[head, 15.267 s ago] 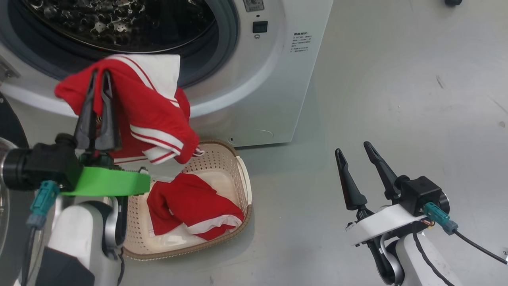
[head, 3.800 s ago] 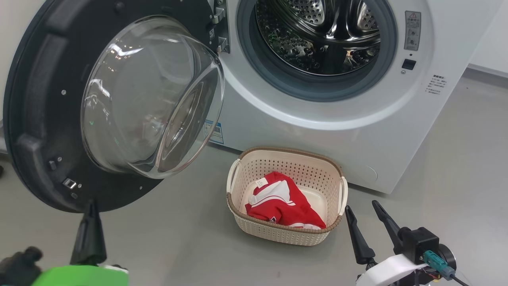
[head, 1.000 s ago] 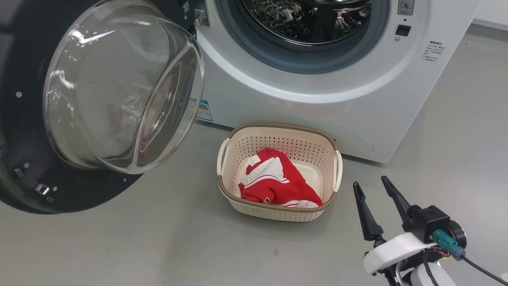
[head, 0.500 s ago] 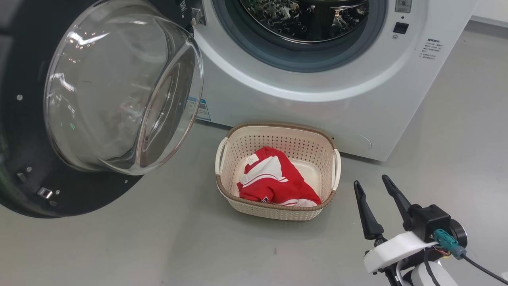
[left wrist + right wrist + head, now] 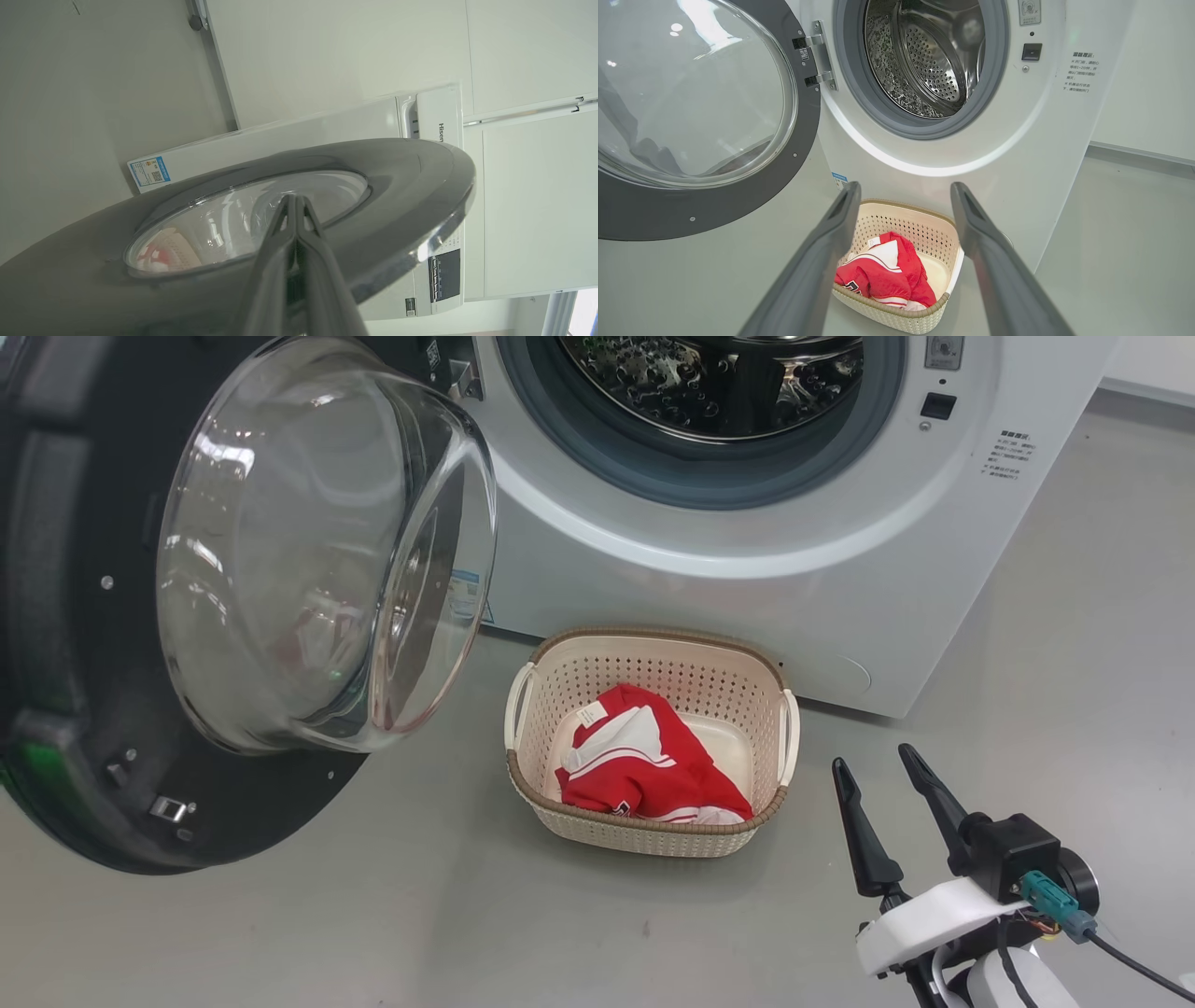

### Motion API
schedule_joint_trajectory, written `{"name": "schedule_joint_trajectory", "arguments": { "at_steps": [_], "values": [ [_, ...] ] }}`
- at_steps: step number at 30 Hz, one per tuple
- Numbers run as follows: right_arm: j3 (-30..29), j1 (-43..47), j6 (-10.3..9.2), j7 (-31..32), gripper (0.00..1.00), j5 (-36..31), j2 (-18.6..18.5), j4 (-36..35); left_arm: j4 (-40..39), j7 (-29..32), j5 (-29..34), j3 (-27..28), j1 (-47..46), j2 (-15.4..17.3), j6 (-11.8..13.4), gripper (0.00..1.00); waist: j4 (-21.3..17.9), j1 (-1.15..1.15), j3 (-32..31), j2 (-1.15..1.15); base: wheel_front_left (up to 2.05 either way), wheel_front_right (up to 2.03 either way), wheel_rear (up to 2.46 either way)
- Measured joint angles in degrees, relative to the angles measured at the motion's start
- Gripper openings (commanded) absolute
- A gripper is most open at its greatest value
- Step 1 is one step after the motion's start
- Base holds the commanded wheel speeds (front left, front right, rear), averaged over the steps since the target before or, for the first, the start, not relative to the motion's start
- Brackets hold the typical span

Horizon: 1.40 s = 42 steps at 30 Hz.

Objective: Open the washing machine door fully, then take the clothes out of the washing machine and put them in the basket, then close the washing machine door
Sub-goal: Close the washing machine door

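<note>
All clothes (image 5: 644, 775) in sight lay in the basket (image 5: 653, 639) before the washing machine (image 5: 747, 607). The washing machine door (image 5: 317, 569) had just swung a little toward the drum (image 5: 709, 383), the closed left pincer (image 5: 295, 205) at its outer face; closing had probably begun. The right pincer (image 5: 873, 756) stood open.

Washing machine (image 5: 709, 588): one unit, with one washing machine door (image 5: 56, 616) on two hinges (image 5: 821, 78). Basket (image 5: 653, 639): one, fitted with two side handles (image 5: 514, 705). Clothes (image 5: 672, 775): one red heap; the garment count cannot be determined. Grippers: two — left gripper (image 5: 293, 198) and right gripper (image 5: 871, 758), two fingers (image 5: 859, 831) each.
</note>
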Motion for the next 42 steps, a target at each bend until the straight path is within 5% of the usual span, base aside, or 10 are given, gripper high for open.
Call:
{"name": "schedule_joint_trajectory", "arguments": {
  "at_steps": [23, 42],
  "values": [
    [1.0, -0.4, -0.01, 0.0, 1.00, -0.1, 0.0, 0.4, -7.4, 13.2, -6.1, -4.7, 0.3, -1.1, -3.7, 0.00, -1.9, 0.00, -0.5, 0.00, 0.00, 0.00, 0.00],
    [1.7, -1.6, -0.01, 0.0, 1.00, -0.1, 0.5, 0.4, -17.6, 20.3, -7.2, -11.0, 0.3, -2.6, -4.2, 0.00, -6.0, 0.00, 0.8, 0.00, 0.00, 0.00, 0.00]
  ]
}}
